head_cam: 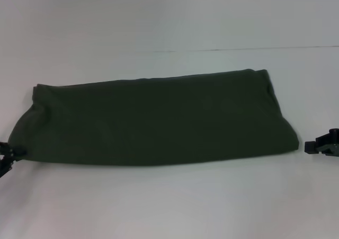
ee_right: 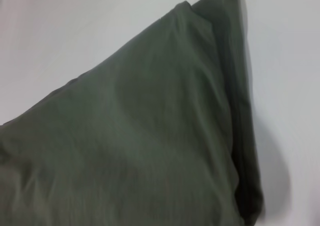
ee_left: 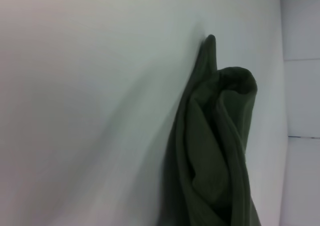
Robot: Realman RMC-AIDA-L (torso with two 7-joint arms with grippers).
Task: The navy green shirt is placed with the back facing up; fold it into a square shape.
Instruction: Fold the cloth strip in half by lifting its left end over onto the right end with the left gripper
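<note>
Left gripper (head_cam: 6,155), at the near left corner of the navy green shirt (head_cam: 153,120), touching or just beside the cloth edge; only a sliver of black hardware enters the head view, so whether it is open, closed or pinching fabric cannot be told. Its wrist view looks along the layered end of the shirt (ee_left: 220,146), where several folds stack and curl over one another, which suggests this end is a bundle of doubled fabric and not a single sheet.

Right gripper (head_cam: 323,143), at the right edge of the scene, just beside the near right corner of the shirt and apart from it by a narrow strip of bare table (head_cam: 169,207); its state likewise cannot be told. Its wrist view shows the broad smooth upper face of the shirt (ee_right: 140,136) and the thick folded edge running along one side.

The shirt lies flat across the middle of the white table as a long band, left to right, with no sleeves showing, so the lengthwise folds appear done. A thin dark seam line (head_cam: 238,49) crosses the table beyond it.

Judged step: the two grippers flank the short ends, a placing suited to carrying one end over the other, which would shorten the band toward a square
</note>
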